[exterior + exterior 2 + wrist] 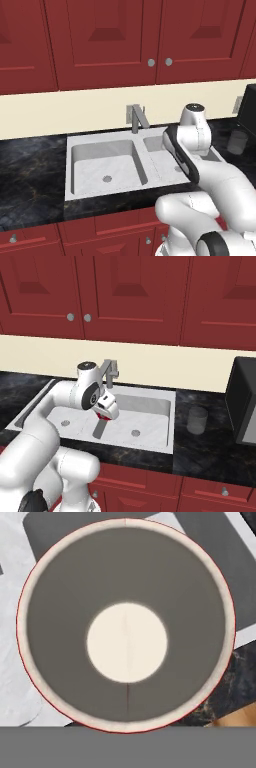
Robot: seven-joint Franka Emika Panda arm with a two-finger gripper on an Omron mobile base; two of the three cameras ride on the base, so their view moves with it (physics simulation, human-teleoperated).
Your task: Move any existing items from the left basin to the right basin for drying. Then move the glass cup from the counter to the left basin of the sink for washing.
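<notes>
- Red cup (126, 625) is seen mouth-on directly below the claw (106, 414), its pale rim and inside facing the hand camera.
- It is held in the claw, fingers wide apart around it, above the right basin (150, 428) (left basin (102, 167) lies to its left).
- Glass cup (197, 420) is stood on the counter (210, 451), well to the claw's right.

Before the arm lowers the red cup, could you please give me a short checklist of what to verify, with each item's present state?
1. Red cup held by the gripper: ok, it hangs under the hand, filling the hand view.
2. Cup out of the left basin: ok, that basin holds nothing.
3. Cup over the right basin: ok, above the basin floor.
4. Right basin floor free under the cup: ok.
5. Glass cup upright on the counter: ok.
</notes>
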